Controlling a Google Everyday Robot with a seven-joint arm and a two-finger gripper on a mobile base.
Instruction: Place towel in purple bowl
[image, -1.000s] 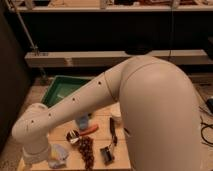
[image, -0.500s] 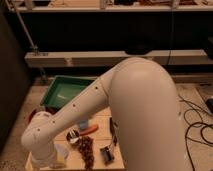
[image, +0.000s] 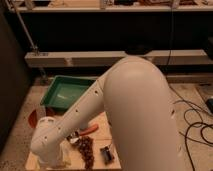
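Start at the gripper (image: 53, 159): it hangs at the bottom left, pointing down at the near left corner of the wooden surface (image: 102, 125), and the wrist housing of the arm (image: 75, 117) covers it. You cannot tell whether it is spread, closed, or pinching cloth.

You cannot pick out the towel with any certainty. There is only a pale patch low beside the wrist, and it may be part of the robot. No bowl shows as purple either. The one rounded rim on view is a reddish one (image: 32, 118) at the left edge of the surface, partly behind the arm.

Just right of the gripper lies a dark reddish cluster (image: 86, 150), possibly grapes, with a small dark object (image: 106, 154) beside it. An orange item (image: 90, 130) lies a little further back. A green tray (image: 65, 92) sits at the far left of the surface and appears to hold nothing. The robot's big white shoulder fills the right half of the view, and cables (image: 196, 131) trail on the floor beyond it.

As a judgement, treat the placement as unconfirmed. Nothing here shows a towel resting in a bowl, so you have yet to locate the bowl, verify the grip and check the release.
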